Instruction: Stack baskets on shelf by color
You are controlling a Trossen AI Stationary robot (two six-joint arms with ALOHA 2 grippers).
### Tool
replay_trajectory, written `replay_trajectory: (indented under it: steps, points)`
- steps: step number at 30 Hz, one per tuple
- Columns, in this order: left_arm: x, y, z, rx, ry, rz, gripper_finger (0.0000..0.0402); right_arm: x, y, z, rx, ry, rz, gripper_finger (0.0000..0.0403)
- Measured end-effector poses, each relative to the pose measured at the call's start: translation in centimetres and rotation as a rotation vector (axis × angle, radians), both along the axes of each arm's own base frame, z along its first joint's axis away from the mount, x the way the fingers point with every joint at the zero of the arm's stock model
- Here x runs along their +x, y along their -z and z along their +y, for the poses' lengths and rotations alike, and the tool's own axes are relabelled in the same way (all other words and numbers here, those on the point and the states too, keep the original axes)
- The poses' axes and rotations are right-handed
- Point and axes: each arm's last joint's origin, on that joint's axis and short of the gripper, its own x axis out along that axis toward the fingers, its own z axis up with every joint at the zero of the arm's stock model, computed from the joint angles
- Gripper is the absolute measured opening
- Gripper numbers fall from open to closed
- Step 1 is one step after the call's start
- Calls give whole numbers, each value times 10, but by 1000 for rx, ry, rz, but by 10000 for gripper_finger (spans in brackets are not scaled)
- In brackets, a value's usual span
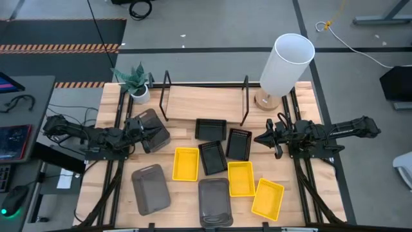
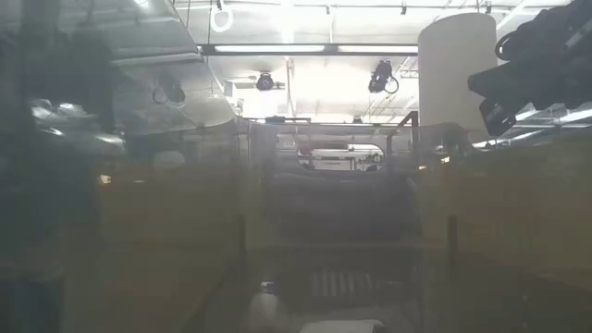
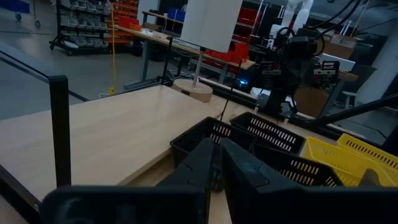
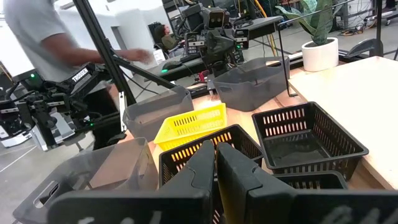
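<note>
The shelf [image 1: 203,103] is a light-wood board with black rod loops at the table's far side. Three black baskets [image 1: 210,129], [image 1: 239,143], [image 1: 212,158] lie in front of it. Nearer are three yellow baskets [image 1: 186,164], [image 1: 241,178], [image 1: 268,198] and two dark grey ones [image 1: 151,189], [image 1: 215,202]. A third grey basket [image 1: 154,132] [image 4: 249,81] lies at the shelf's left end, under my left gripper [image 1: 149,131] [image 3: 219,155], which is shut and level. My right gripper [image 1: 257,138] [image 4: 216,155] is shut, right of the black baskets, above the table.
A potted plant [image 1: 136,84] stands at the far left corner and a white-shaded lamp [image 1: 286,64] at the shelf's right end. A person [image 4: 43,31] stands beyond the table's left side. The low view is blurred by something close in front of it.
</note>
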Motion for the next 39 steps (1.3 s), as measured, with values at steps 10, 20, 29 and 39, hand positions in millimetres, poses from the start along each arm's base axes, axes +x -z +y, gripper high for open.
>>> replay_trajectory:
  steps: [10,20,29,39]
  points:
    - [0,0,0,0,0,0,31,0,0,0,0,0,0,25]
    - [0,0,0,0,0,0,37,0,0,0,0,0,0,25]
    - [0,0,0,-1,0,0,28,0,0,0,0,0,0,25]
    - [0,0,0,0,0,0,33,0,0,0,0,0,0,25]
